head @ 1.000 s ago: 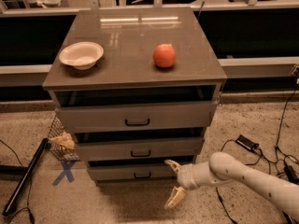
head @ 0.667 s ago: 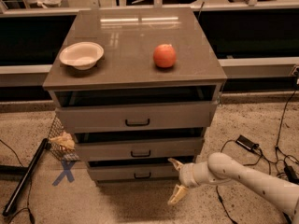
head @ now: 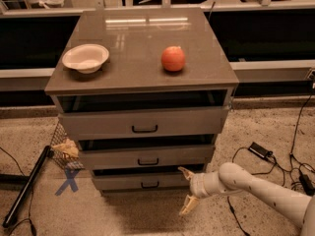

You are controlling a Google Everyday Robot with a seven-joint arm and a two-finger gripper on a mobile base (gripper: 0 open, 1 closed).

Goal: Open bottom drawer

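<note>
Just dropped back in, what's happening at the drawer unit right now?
The robot's arm reaches in low from the right, and its gripper hangs with fingers spread by the right end of the bottom drawer. It is right of the small black handle and not on it. A white bowl and a round orange-red fruit sit on the cabinet top.

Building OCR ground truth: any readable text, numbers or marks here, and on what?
"X": blue mark on the floor, left of the bottom drawer.
Cabinet, bowl, fruit: none.
Gripper, open, right of that drawer's handle: none.
</note>
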